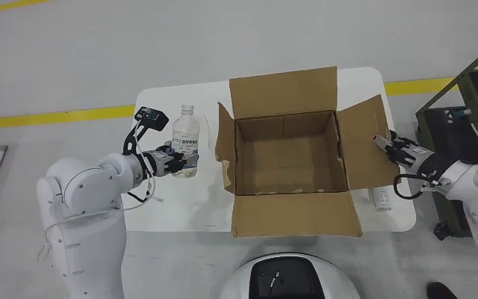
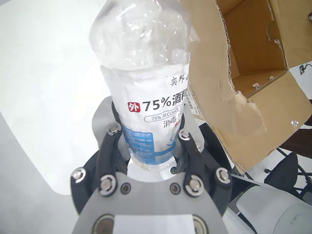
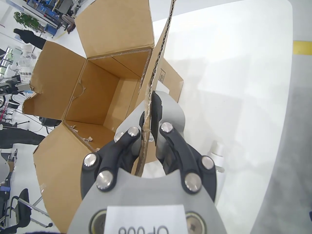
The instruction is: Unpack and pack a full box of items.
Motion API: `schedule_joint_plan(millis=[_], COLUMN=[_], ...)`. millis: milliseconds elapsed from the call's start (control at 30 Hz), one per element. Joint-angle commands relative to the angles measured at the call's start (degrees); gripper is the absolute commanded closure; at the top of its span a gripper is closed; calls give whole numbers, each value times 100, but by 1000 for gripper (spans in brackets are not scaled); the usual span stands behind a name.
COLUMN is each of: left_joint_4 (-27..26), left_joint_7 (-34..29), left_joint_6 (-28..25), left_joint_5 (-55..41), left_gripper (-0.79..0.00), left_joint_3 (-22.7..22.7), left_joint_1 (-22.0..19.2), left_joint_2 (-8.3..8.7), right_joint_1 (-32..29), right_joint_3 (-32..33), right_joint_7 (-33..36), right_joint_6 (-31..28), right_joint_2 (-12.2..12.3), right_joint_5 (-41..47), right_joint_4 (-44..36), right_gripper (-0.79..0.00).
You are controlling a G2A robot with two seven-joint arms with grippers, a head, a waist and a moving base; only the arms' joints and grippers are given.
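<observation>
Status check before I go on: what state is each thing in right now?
box: open, four flaps out, empty inside.
bottle: capped, on its side, held beside the box.
left gripper: shut on bottle, near its base.
right gripper: shut on flap of box.

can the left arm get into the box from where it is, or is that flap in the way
Probably yes, from above. The left hand, shut on the bottle, is beside the box, whose raised side flap stands between them; the top is open and the inside looks empty.
</observation>
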Motion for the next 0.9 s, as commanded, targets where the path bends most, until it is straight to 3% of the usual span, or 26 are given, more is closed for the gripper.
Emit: schedule_joint_plan(millis=[0,200,633,867], left_joint_4=[0,-8,39,-102], left_joint_7=[0,223,344,454], left_joint_6=[0,-5,90,128], left_joint_5=[0,94,402,-111], left_gripper=[0,0,0,0], left_joint_3=[0,-47,-1039,-1201], left_joint_1=[0,103,441,421], left_joint_2=[0,17,275,361], right_joint_1=[-14,-11,112,103], right_joint_3=[2,6,142,87], right_joint_7=[-11,-36,-194,-110], right_joint_6=[-4,-8,165,76], right_joint_2=[6,25,70,91], right_joint_5=[-8,-16,-100,-38], right_joint_4=[-2,-6,141,125], right_gripper=[0,0,0,0])
